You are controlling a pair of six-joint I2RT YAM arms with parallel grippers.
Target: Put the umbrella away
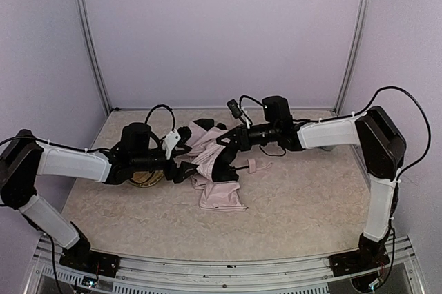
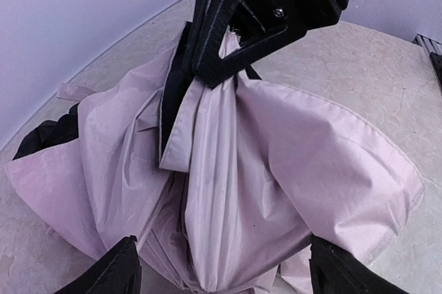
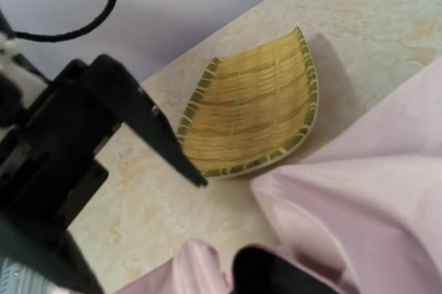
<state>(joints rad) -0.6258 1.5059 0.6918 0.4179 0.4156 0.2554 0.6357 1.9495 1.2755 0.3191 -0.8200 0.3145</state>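
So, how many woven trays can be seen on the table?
1. The yellow woven tray lies on the table left of the umbrella, partly beneath the left arm in the top view. Another could be hidden under the pink fabric.

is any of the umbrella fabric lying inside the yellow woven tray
No, the yellow woven tray shows only bare weave; the pink umbrella fabric lies beside it.

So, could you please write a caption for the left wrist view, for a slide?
Right gripper pinches the pink umbrella from above; open left fingers flank its fabric.
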